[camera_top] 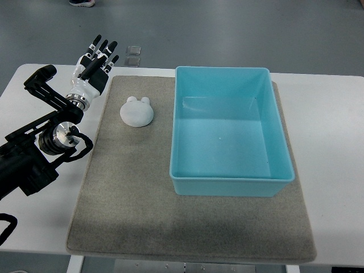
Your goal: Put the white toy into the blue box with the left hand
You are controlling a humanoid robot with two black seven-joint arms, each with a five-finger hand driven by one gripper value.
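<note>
A small white toy (136, 111), round with two little ears, lies on the grey felt mat (131, 193) just left of the blue box (230, 183). The box is an open, empty light-blue plastic bin standing on the mat's right half. My left hand (94, 65) hovers at the table's back left, up and to the left of the toy, its fingers stretched out and holding nothing. Its black arm comes in from the lower left edge. The right arm does not show.
The mat lies on a white table (330, 142). Two small clear squares (134, 54) sit on the floor beyond the table's far edge. A shoe (82, 2) shows at the top edge.
</note>
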